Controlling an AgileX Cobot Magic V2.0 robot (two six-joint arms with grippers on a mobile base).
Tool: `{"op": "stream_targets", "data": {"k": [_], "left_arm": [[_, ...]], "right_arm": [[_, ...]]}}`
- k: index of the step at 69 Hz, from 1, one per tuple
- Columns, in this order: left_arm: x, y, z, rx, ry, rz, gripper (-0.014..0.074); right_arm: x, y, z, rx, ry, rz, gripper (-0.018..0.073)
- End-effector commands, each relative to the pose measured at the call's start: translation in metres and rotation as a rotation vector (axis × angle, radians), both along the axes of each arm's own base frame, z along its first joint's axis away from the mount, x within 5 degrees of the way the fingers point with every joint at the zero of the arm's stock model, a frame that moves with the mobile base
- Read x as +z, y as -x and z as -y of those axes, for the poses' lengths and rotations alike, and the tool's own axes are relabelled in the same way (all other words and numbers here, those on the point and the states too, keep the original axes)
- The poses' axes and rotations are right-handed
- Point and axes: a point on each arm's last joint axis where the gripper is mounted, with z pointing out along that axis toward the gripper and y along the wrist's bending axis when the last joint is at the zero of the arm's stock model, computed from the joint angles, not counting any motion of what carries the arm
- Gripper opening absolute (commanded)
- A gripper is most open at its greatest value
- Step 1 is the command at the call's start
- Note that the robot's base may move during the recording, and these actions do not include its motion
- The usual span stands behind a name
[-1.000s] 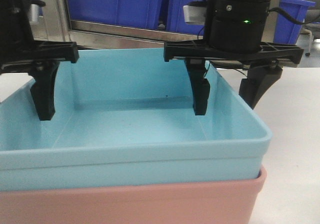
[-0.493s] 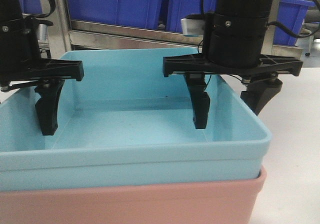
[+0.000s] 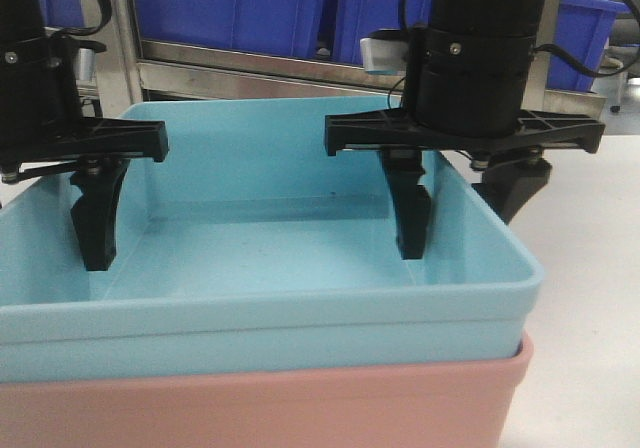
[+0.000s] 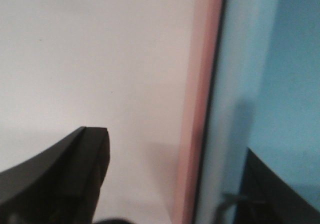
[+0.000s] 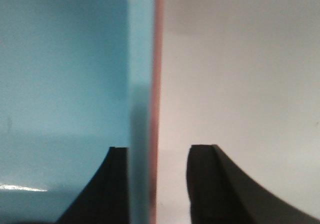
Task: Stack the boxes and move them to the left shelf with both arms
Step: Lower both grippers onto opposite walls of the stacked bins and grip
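Observation:
The light sky blue box (image 3: 260,248) sits nested inside the salmon pink box (image 3: 260,398) on the white table. My left gripper (image 3: 40,218) is open and straddles the stack's left wall. One finger (image 3: 98,218) is inside the blue box and the other is hidden. In the left wrist view the left gripper (image 4: 170,184) stands wide apart around the pink rim (image 4: 200,109) and blue rim (image 4: 235,84). My right gripper (image 3: 460,203) is open and straddles the right wall. In the right wrist view (image 5: 157,184) its inner finger (image 5: 107,189) lies against the blue wall (image 5: 140,84). Its outer finger (image 5: 220,184) stands off the pink rim (image 5: 159,59).
A stainless-steel rack (image 3: 270,68) holding big dark blue crates (image 3: 240,8) stands just behind the boxes. No roller rails show. White table top (image 3: 590,268) lies to the right of the stack.
The right gripper's jaws have narrowed around the right wall, and the inner finger has moved right against it. The left gripper shifted slightly right earlier and has held still since.

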Motion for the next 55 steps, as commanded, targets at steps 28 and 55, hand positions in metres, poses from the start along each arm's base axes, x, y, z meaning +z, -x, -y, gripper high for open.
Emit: {"op": "stream_targets", "data": {"k": [28,55], "left_arm": [[0.0172,0.0027,0.0019,0.003,0.031,0.036,-0.001],[0.022,0.0023,0.005,0.015,0.06,0.025,-0.001]], "right_arm": [[0.0226,0.0016,0.0029,0.014,-0.024,0.061,0.0057],[0.0242,0.0022,0.0033,0.011,-0.02,0.054,0.0057]]}}
